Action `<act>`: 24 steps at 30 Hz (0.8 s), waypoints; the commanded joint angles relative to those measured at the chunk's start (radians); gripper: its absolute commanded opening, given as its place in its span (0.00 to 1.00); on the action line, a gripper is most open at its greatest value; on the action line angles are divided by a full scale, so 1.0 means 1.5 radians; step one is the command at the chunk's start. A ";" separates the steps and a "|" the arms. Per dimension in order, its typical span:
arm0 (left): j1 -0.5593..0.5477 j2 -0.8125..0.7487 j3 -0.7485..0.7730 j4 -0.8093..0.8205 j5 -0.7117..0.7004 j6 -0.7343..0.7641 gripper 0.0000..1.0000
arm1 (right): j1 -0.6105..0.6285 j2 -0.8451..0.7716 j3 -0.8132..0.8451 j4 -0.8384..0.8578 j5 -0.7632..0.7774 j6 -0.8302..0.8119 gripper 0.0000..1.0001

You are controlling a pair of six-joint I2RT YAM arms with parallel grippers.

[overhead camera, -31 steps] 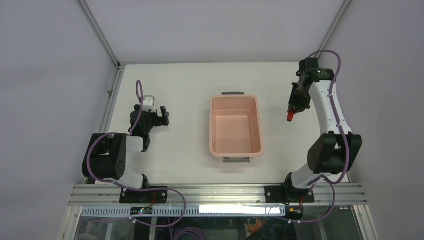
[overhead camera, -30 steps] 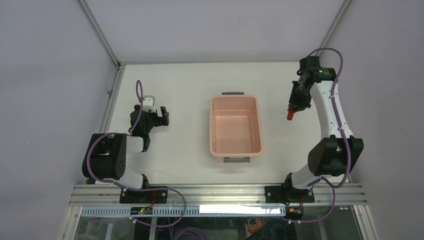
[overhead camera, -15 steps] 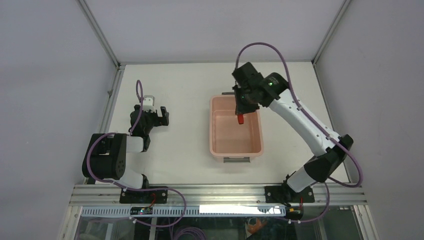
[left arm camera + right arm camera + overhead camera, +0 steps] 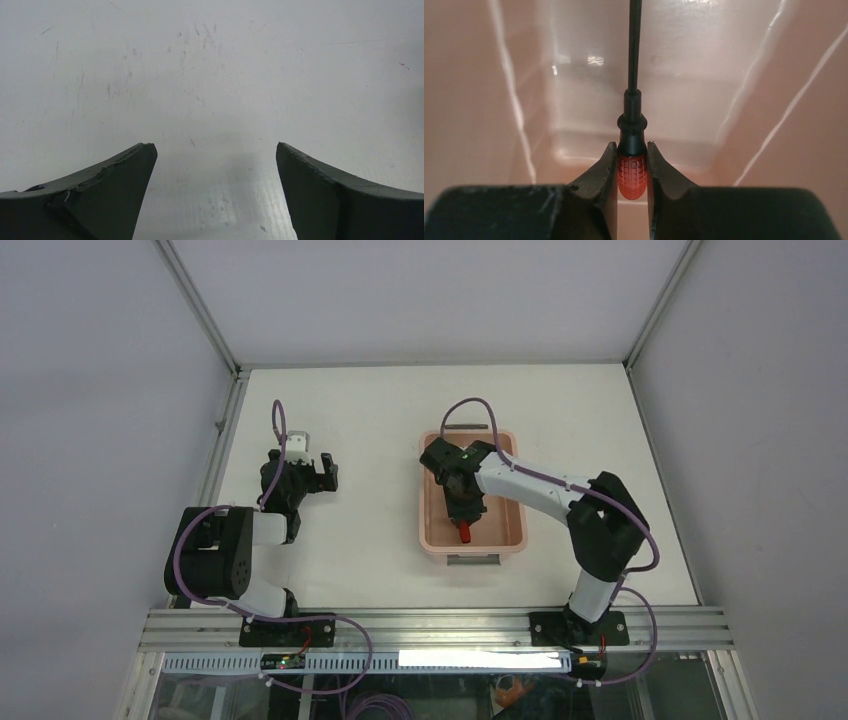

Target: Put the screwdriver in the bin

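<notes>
The salmon-pink bin (image 4: 512,455) sits at the table's middle. My right gripper (image 4: 462,512) reaches down inside it and is shut on the screwdriver (image 4: 464,531), whose red handle shows near the bin's near wall. In the right wrist view the red handle (image 4: 632,175) is pinched between my fingertips and the thin dark shaft (image 4: 634,45) points away over the pink bin floor (image 4: 704,75). My left gripper (image 4: 318,472) rests at the left of the table, open and empty; the left wrist view shows its fingers (image 4: 120,185) spread over bare table.
A dark grey handle clip (image 4: 474,559) sticks out at the bin's near end. A metal frame rail (image 4: 225,430) runs along the table's left edge. White table surface (image 4: 370,510) lies between my left gripper and the bin.
My right arm has swung from the table's far right over the bin and lowered into it, carrying the screwdriver. The left arm has not moved.
</notes>
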 commanded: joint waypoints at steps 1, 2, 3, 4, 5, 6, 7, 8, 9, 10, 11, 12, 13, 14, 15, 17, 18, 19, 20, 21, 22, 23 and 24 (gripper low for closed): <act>0.007 -0.001 0.010 0.043 0.007 -0.006 0.99 | 0.003 0.000 -0.066 0.113 0.019 0.054 0.00; 0.007 -0.001 0.010 0.043 0.007 -0.006 0.99 | 0.003 0.003 -0.076 0.122 0.027 0.059 0.00; 0.007 -0.001 0.010 0.043 0.007 -0.006 0.99 | 0.003 0.010 -0.086 0.132 0.032 0.063 0.00; 0.007 -0.001 0.010 0.043 0.007 -0.006 0.99 | 0.003 0.015 -0.094 0.140 0.035 0.066 0.02; 0.007 -0.001 0.010 0.043 0.007 -0.006 0.99 | 0.003 0.018 -0.100 0.144 0.038 0.069 0.05; 0.007 -0.001 0.010 0.043 0.007 -0.006 0.99 | 0.003 0.022 -0.106 0.152 0.038 0.071 0.08; 0.007 -0.001 0.010 0.043 0.007 -0.006 0.99 | 0.003 0.025 -0.111 0.159 0.039 0.074 0.10; 0.007 -0.001 0.010 0.043 0.007 -0.006 0.99 | 0.003 0.026 -0.115 0.162 0.041 0.077 0.14; 0.007 -0.001 0.010 0.043 0.007 -0.006 0.99 | 0.003 0.025 -0.119 0.165 0.045 0.080 0.19; 0.007 -0.001 0.010 0.043 0.007 -0.006 0.99 | 0.003 0.024 -0.121 0.164 0.052 0.083 0.23; 0.007 -0.001 0.010 0.043 0.007 -0.006 0.99 | 0.003 0.021 -0.122 0.162 0.059 0.087 0.27; 0.007 -0.001 0.010 0.043 0.007 -0.006 0.99 | 0.003 0.017 -0.122 0.159 0.064 0.088 0.34; 0.007 -0.001 0.010 0.043 0.007 -0.006 0.99 | 0.003 0.011 -0.120 0.154 0.070 0.090 0.43; 0.007 -0.001 0.010 0.043 0.007 -0.006 0.99 | 0.003 0.005 -0.118 0.148 0.075 0.090 0.49; 0.007 -0.001 0.010 0.043 0.007 -0.006 0.99 | 0.003 -0.002 -0.115 0.142 0.081 0.089 0.54; 0.007 -0.001 0.010 0.043 0.007 -0.006 0.99 | 0.004 -0.029 -0.109 0.131 0.091 0.085 0.59; 0.007 -0.001 0.010 0.043 0.007 -0.006 0.99 | 0.003 -0.042 -0.104 0.126 0.094 0.080 0.62; 0.007 -0.001 0.010 0.043 0.007 -0.006 0.99 | 0.004 -0.059 -0.100 0.123 0.098 0.074 0.63; 0.007 -0.001 0.010 0.043 0.007 -0.006 0.99 | 0.004 -0.078 -0.096 0.123 0.099 0.063 0.64; 0.007 -0.001 0.010 0.043 0.007 -0.006 0.99 | 0.004 -0.098 -0.092 0.126 0.099 0.048 0.67; 0.007 -0.001 0.010 0.043 0.007 -0.006 0.99 | 0.004 -0.121 -0.089 0.131 0.097 0.032 0.71; 0.007 -0.001 0.010 0.043 0.007 -0.006 0.99 | 0.004 -0.141 -0.084 0.135 0.096 0.005 0.78; 0.007 -0.001 0.010 0.043 0.007 -0.006 0.99 | 0.004 -0.162 -0.079 0.137 0.094 -0.018 0.87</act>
